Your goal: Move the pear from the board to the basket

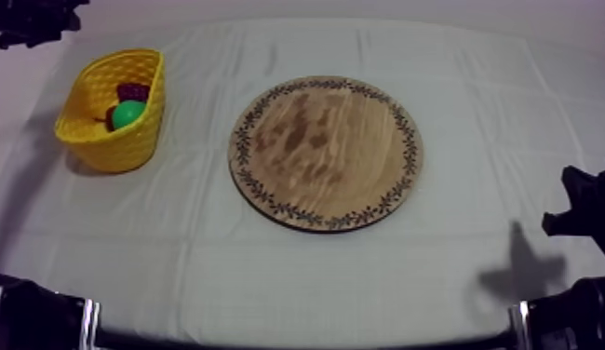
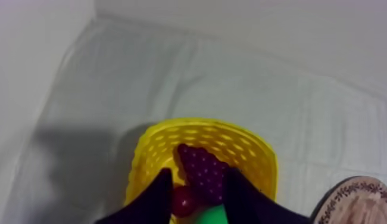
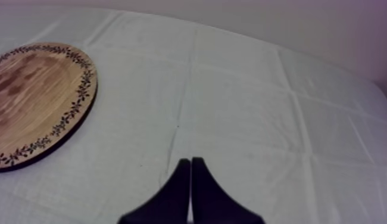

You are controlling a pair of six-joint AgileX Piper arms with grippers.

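The green pear (image 1: 128, 114) lies inside the yellow basket (image 1: 143, 140) at the table's far left, next to a bunch of grapes (image 1: 134, 91) and a small red fruit (image 1: 109, 116). The round wooden board (image 1: 325, 154) in the middle of the table has nothing on it. My left arm (image 1: 36, 23) comes in at the upper left. From its wrist, my left gripper (image 2: 199, 173) hangs open above the basket (image 2: 255, 149), and the grapes (image 2: 202, 170), red fruit (image 2: 184, 201) and pear (image 2: 211, 214) show between its fingers. My right gripper (image 3: 190, 161) is shut on nothing, high over the cloth beside the board (image 3: 35, 101).
The right arm (image 1: 581, 209) sits at the table's right edge and casts a shadow on the cloth near the front. The board's rim (image 2: 356, 199) lies just beside the basket in the left wrist view. Grey-white cloth surrounds the board.
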